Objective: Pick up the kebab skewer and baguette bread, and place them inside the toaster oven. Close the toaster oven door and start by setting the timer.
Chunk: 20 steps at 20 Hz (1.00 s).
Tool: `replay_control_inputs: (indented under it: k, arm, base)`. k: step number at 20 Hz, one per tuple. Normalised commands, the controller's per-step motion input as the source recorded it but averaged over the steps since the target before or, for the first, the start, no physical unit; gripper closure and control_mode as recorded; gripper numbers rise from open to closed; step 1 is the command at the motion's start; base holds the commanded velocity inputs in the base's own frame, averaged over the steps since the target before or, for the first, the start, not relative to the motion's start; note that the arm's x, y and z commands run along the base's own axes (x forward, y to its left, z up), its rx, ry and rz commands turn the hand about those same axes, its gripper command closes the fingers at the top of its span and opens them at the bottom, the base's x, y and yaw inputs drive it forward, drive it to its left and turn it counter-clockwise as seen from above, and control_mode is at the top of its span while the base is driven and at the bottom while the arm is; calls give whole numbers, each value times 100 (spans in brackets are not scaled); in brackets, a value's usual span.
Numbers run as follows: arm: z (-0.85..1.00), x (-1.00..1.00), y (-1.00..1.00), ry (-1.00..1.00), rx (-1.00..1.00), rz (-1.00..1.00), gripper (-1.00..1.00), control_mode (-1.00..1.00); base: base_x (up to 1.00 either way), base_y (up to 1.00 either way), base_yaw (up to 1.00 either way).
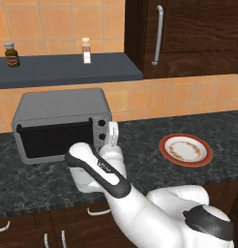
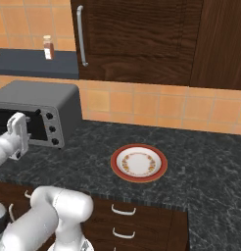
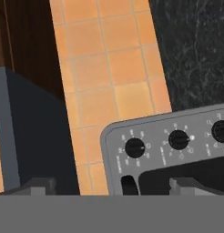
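Grey toaster oven at counter's back-left, door shut. Gripper before knob column, fingers spread wide, empty. Risk: rolled wrist slips off timer knob.

Kitchen setting: dark speckled stone bench above dark wood drawers with pale handles; orange tiled wall; dark wood cabinet with a long metal handle; grey shelf carrying two small jars. Even, flat lighting.
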Motion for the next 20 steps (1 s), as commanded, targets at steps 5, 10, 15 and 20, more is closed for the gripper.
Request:
replay_control_inputs:
  k: [5,10,15,20]
  arm:
    - [-9,-49,10,-28,43,-41,-100,-100]
    - [1,-3,32,-10,49,-33,-100,-100]
    - [7,-7,7,0,49,-18,-100,-100]
    - [-2,6,14,-9,25,0,-100,-100]
  base:
    - [0,0,0]
    - [0,0,0]
    - [0,0,0]
    - [0,0,0]
